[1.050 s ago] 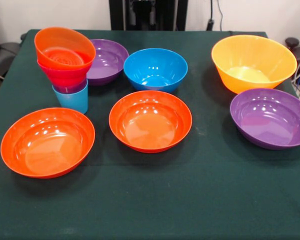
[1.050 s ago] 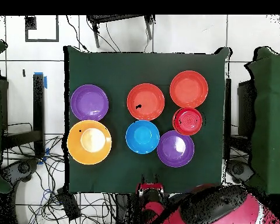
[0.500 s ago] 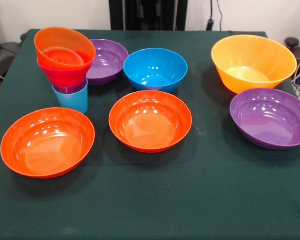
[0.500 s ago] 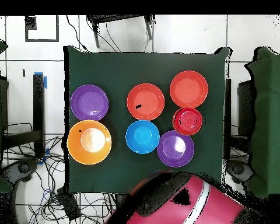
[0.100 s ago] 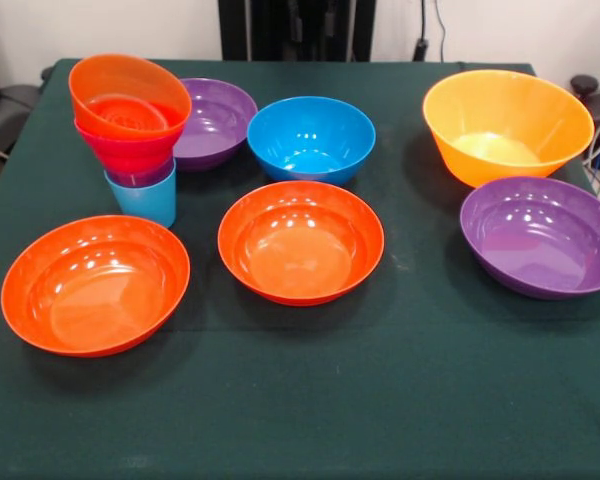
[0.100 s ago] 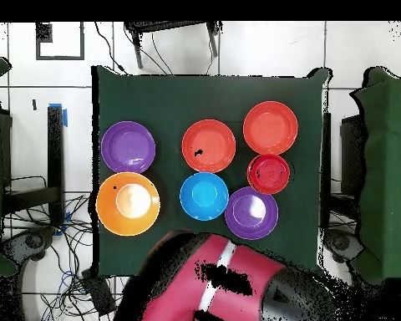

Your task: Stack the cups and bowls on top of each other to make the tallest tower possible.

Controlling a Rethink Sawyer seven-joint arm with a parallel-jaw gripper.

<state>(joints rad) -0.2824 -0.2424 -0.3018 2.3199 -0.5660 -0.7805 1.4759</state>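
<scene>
Red arm only overhead; tower layers only frontally.

Eight bowls show: two wide orange-red bowls, two wide purple bowls, one medium blue bowl, one large yellow-orange bowl, one small orange bowl and one small pink bowl. Two cups show, one light blue cup and one purple cup seen only as a rim. One tower stands, made of four of these pieces, and one red arm shows in the overhead view.
</scene>
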